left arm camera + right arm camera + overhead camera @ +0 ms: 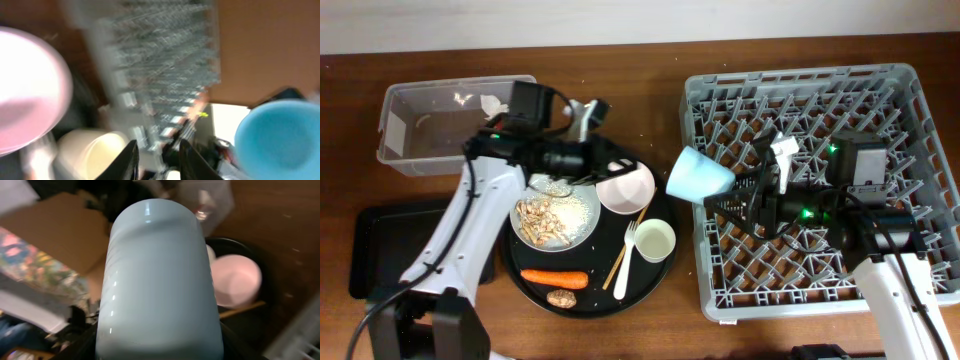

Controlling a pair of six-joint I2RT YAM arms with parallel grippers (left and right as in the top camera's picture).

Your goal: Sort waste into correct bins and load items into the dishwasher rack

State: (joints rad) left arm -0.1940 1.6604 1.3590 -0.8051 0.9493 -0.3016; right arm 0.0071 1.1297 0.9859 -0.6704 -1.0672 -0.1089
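Blue cup gripped sideways, right arm stretched leftward across rack

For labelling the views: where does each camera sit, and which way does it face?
Overhead: above the table, facing down on rack and round tray; left arm and right arm show.
Left wrist: left arm, facing the rack, blurred; own fingers show.
Right wrist: right arm, facing along the held blue cup; fingers unclear.
Shared by all: blue cup, pink bowl.
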